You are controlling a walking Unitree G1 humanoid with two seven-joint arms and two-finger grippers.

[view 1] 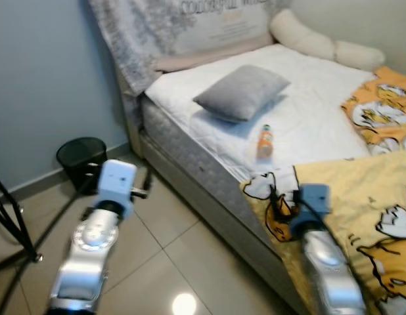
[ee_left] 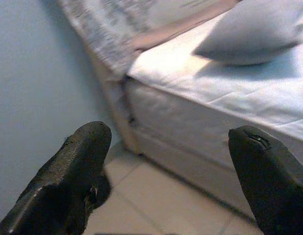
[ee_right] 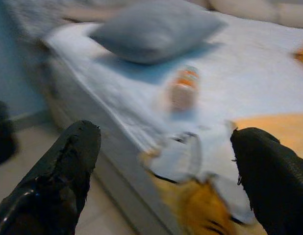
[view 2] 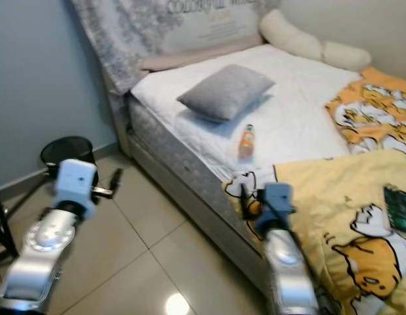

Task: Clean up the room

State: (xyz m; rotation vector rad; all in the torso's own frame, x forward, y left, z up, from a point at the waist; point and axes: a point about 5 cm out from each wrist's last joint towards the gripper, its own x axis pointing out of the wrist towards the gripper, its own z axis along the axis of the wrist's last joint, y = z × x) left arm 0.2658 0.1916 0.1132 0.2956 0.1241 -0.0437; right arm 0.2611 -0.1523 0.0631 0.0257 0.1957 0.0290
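Two grippers are raised before a bed, both spread wide and holding nothing. Farthest left, a black mesh bin (view 1: 81,159) stands on the tiled floor (view 1: 170,256) against the blue-grey wall, just beside the bed's head corner. The left gripper (ee_left: 171,171) hangs over the tiles near that bin, its fingers (ee_left: 73,171) well apart and touching nothing, aimed at the side of the mattress (ee_left: 190,147). On the white sheet a grey pillow (view 1: 242,90) lies flat, and just beyond its corner an orange bottle (view 1: 265,141) with a dark green cap lies on its side, near the mattress edge. The right gripper (ee_right: 166,171) is over the edge of the yellow cartoon-print blanket (view 1: 374,203), jaws equally released and empty, with the bottle ahead between them though blurred. At the far right a dark flat object (view 2: 400,209) rests on the blanket; what it is cannot be told.
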